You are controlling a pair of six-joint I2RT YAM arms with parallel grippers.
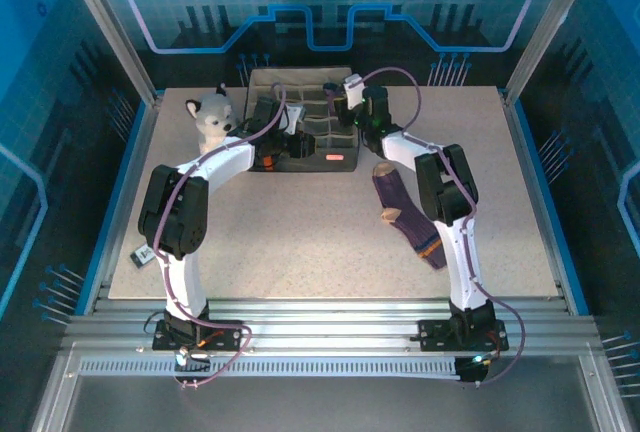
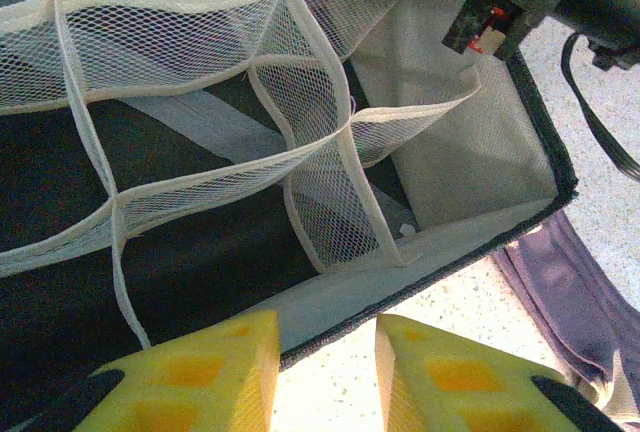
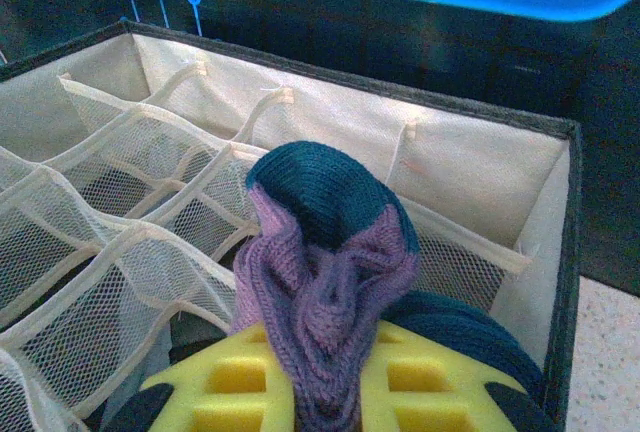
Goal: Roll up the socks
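My right gripper [image 3: 325, 340] is shut on a rolled purple sock [image 3: 325, 262] with a navy part on top, held over the right end of a mesh-divided organiser box [image 3: 480, 167]. In the top view the right gripper [image 1: 345, 110] hangs over the box [image 1: 300, 82]. A flat purple sock [image 1: 408, 214] with tan toe and heel and an orange stripe near its cuff lies on the table right of centre. My left gripper [image 2: 325, 330] is open with nothing between its fingers, low over the box's front edge [image 2: 420, 297]. It sits at the box's front left [image 1: 283, 147]. The purple sock [image 2: 570, 297] lies well to its right.
A grey-and-white plush husky [image 1: 213, 117] sits left of the box. A small card-like item [image 1: 142, 255] lies near the table's left front edge. The box carries a red label [image 1: 338, 158] on its front. The table [image 1: 300, 242] is bare between the arms except for the flat purple sock.
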